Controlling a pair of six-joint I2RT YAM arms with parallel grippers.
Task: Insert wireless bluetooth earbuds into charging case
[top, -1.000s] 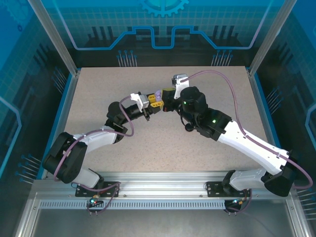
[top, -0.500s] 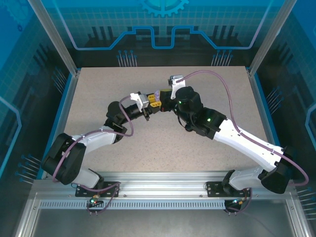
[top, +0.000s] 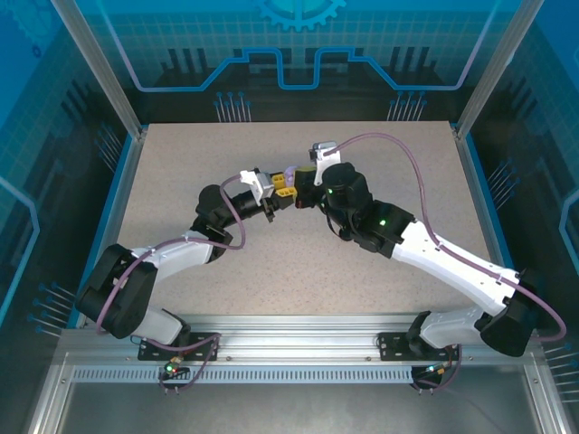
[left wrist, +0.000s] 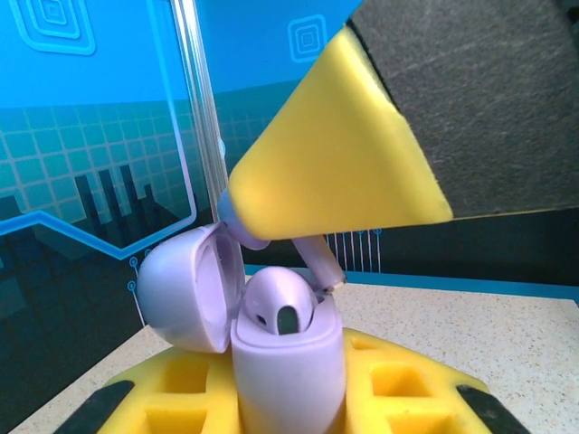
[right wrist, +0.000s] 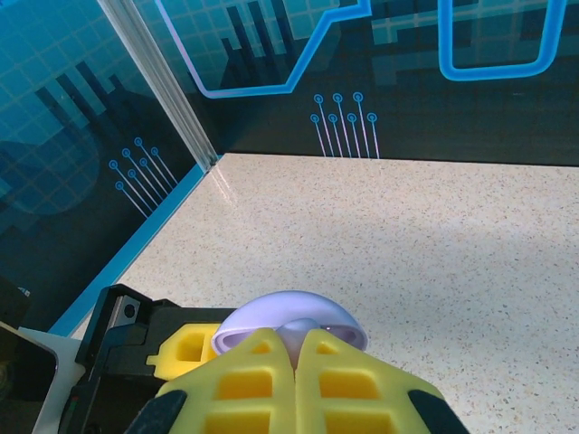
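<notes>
Now | left arm stretched inward, left gripper [top: 283,186] clamped on open lavender case [left wrist: 289,366] | right arm bent toward it, right gripper [top: 304,175] pinching lavender bud [left wrist: 319,259] just above case | second bud [left wrist: 279,303] seated inside.

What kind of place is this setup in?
Likely a robot work cell, not a home: a speckled table walled by blue circuit-print panels on aluminium posts, with two arms bolted to a metal rail.
</notes>
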